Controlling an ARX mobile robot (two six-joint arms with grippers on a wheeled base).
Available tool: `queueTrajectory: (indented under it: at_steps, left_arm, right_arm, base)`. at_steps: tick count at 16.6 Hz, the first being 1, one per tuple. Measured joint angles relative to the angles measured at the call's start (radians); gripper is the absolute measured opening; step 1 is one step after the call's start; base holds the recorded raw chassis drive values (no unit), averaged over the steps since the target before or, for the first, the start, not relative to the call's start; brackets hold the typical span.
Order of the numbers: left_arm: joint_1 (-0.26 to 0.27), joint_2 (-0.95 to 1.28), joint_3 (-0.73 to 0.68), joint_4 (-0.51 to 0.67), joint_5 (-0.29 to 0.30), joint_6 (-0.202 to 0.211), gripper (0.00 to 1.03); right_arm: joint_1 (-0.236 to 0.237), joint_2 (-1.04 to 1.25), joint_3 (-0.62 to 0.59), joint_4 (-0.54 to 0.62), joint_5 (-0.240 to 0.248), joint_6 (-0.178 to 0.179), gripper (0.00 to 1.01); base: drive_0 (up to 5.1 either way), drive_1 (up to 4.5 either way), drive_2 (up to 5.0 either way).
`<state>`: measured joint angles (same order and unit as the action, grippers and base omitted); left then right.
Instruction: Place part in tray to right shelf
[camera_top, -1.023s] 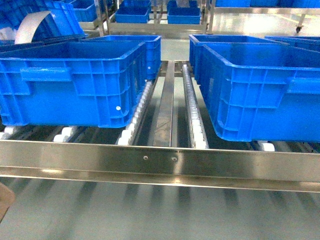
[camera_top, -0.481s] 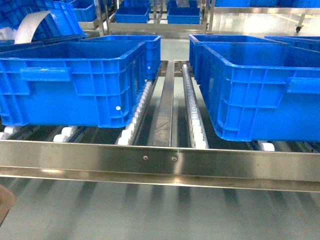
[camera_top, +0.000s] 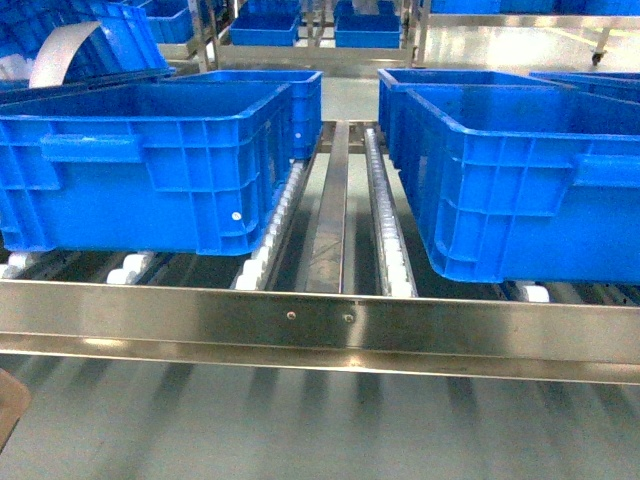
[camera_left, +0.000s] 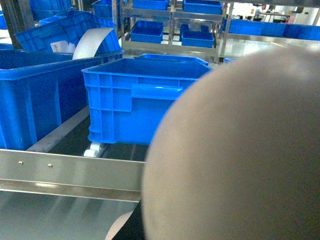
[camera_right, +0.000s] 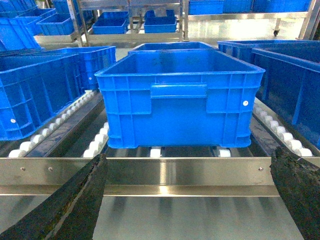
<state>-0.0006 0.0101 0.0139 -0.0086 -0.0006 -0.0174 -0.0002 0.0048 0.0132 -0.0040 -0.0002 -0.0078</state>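
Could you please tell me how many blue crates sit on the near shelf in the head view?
4, at least: a front left crate, one behind it, a front right crate, and one behind that. Another edge shows far right; more may be hidden.

Two big blue crates (camera_top: 150, 160) (camera_top: 520, 175) fill my shelf's roller tracks (camera_top: 385, 215) on either side; between them runs an open lane along the centre rail (camera_top: 330, 215). The flat steel front rail (camera_top: 320, 325) bars any low approach.
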Motion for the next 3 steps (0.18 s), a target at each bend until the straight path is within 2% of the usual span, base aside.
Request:
queueTrajectory:
  at_steps: [3]
  left_arm:
    - [0.000,0.000,0.000,0.000,0.000,0.000,0.13]
  right_arm:
    - [0.000,0.000,0.000,0.000,0.000,0.000,0.98]
  base:
    - [0.0,0.00,0.0]
